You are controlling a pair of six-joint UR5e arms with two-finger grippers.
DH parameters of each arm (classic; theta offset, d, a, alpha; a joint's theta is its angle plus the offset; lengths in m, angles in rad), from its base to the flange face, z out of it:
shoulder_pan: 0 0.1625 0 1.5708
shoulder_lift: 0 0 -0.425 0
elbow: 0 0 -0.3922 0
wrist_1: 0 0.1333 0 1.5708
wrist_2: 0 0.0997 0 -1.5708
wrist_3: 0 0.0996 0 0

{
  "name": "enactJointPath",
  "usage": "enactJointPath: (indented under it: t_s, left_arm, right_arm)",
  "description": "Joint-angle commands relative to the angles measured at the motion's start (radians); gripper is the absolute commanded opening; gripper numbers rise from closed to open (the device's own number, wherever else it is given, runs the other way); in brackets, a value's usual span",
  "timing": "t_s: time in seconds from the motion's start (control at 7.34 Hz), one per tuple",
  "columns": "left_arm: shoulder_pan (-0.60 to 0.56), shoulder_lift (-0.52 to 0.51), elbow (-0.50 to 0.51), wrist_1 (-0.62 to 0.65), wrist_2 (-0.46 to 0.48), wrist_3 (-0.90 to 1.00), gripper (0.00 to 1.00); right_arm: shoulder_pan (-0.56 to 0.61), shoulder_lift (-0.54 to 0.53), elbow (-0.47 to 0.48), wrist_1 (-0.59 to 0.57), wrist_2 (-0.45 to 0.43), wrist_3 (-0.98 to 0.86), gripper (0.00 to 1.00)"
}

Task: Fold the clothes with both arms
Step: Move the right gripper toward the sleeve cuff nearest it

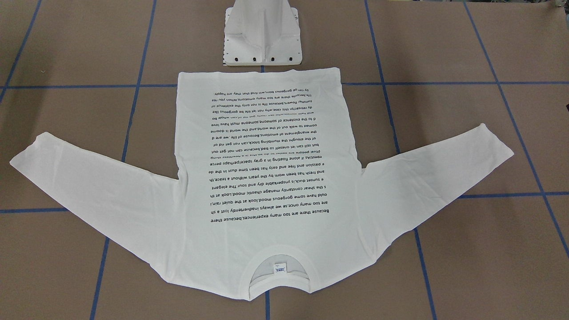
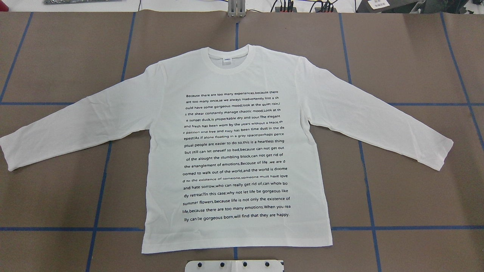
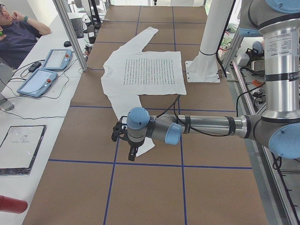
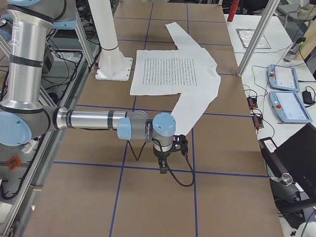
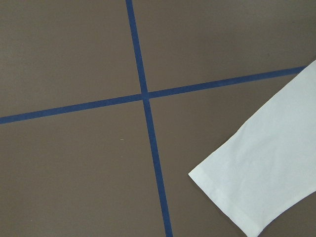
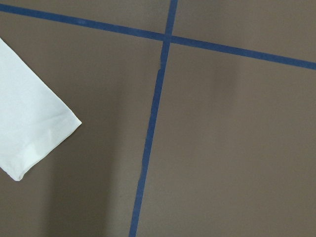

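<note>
Fingers of left gripper [image 3: 132, 155]: can't tell whether spread or pressed together, side view only; it hangs over the near cuff [image 5: 232, 197]. Fingers of right gripper [image 4: 163, 167]: can't tell either; it hangs near the far cuff [image 6: 44, 143]. White T-shirt [image 2: 234, 151] lies flat on brown table [image 2: 416, 207], text up, sleeves spread, hem towards white pedestal [image 1: 262, 35]

This is a robot lab. A big robot arm [image 3: 211, 125] reaches over a brown counter [image 2: 416, 56] marked with blue tape lines [image 2: 416, 227]. Two control tablets [image 4: 290, 106] lie beside it, and a person [image 3: 14, 37] sits nearby.
</note>
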Motion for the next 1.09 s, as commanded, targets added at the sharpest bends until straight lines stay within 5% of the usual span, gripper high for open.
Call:
enactJointPath:
  t_s: [0.0,0.41,0.95]
  left_arm:
    - [0.002,0.002,-0.040,0.001,-0.001,0.000,1.00]
    - [0.002,0.006,-0.183,0.002,0.012,-0.002,1.00]
    - [-0.006,-0.080,-0.172,-0.088,0.015,-0.011,1.00]
  right_arm:
    - [0.000,0.003,0.002,0.002,-0.002,-0.005,1.00]
    - [0.000,0.074,0.057,0.003,-0.005,0.006,1.00]
    - [-0.002,0.126,0.065,0.056,0.018,0.094,1.00]
